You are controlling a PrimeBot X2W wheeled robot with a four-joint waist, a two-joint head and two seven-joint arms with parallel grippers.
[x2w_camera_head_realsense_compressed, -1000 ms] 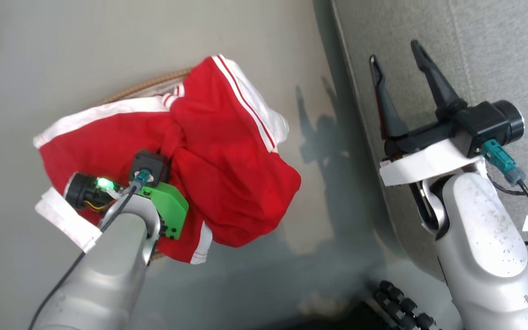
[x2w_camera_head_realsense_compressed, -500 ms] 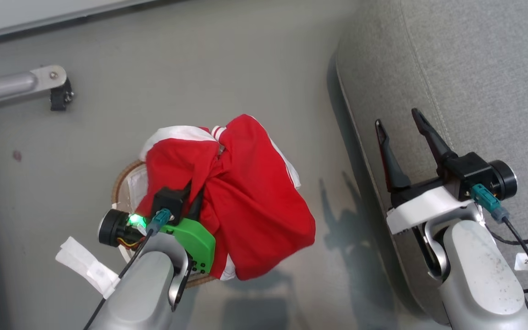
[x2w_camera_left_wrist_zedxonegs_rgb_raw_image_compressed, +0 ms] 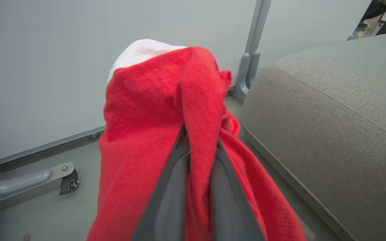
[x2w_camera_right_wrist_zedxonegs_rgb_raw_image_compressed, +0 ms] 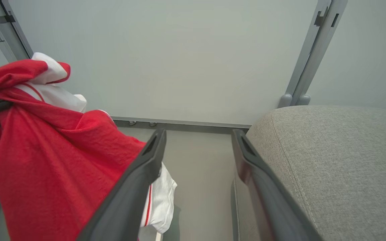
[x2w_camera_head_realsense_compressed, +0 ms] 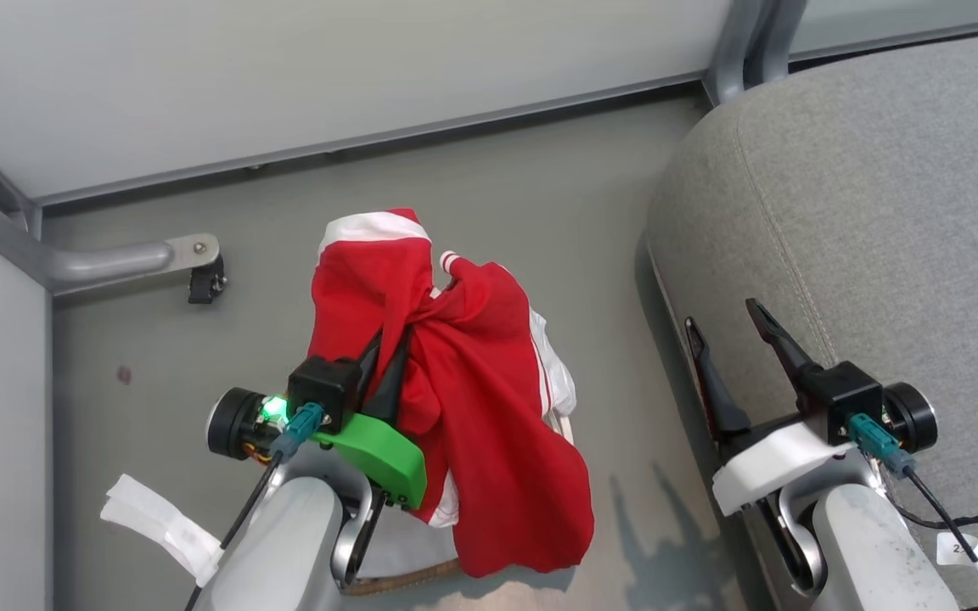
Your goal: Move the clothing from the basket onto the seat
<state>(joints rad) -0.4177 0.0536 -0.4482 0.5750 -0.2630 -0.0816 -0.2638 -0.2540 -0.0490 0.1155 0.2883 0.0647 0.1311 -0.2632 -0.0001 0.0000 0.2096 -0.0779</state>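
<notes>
1. Left gripper (x2w_camera_head_realsense_compressed: 391, 344) is clamping the clothing (x2w_camera_head_realsense_compressed: 472, 407), which is dangling above the basket (x2w_camera_head_realsense_compressed: 404, 581).
2. Right gripper (x2w_camera_head_realsense_compressed: 720, 316) is hovering spread, empty, at the seat (x2w_camera_head_realsense_compressed: 879, 212) edge.
3. Pickup is looking done; carrying over and dropping on the seat are remaining.

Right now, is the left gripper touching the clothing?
Touching. The left wrist view shows a fold of the clothing pinched between the shut fingers of the left gripper.

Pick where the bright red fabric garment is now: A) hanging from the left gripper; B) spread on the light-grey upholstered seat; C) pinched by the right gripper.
A: the left gripper is shut on a fold of the red garment, which hangs beside the seat; the right gripper is open.
</notes>
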